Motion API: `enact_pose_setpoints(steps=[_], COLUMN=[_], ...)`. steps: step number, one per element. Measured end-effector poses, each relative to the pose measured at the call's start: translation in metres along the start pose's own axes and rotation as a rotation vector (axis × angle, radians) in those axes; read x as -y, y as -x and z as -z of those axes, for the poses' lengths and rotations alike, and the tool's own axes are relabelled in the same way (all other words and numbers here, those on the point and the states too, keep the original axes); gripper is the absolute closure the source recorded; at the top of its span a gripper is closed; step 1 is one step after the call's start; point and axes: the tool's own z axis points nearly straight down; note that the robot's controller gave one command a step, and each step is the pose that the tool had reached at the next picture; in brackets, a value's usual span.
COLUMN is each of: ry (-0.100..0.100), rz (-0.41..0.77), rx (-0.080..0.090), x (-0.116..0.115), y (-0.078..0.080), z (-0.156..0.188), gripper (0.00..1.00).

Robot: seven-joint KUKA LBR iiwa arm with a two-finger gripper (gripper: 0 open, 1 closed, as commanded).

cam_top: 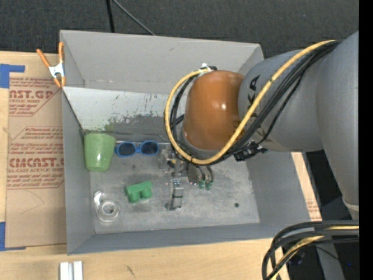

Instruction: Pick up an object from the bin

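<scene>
Soft, even light from above. The orange cover (213, 115) bears a broad pale sheen; the bin (157, 60) floor is dimmer beneath the arm (315, 98).

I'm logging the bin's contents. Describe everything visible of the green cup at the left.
The green cup is pale, plastic-looking, plain and tapered, wider end toward the back wall. It rests on the bin floor by the left wall; blue sunglasses lie close on its right; whether they touch is unclear.
</scene>
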Motion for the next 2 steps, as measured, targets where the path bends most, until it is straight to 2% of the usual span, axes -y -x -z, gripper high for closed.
enact_pose_setpoints(steps=[1, 2], ry=[0.0, 0.0], rz=[0.372, 0.37], rx=[-0.001, 0.001], x=[-0.0668, -0.0661], y=[0.0379, 0.0389], z=[-0.0866, -0.0849], gripper=[0.0, 1.0])
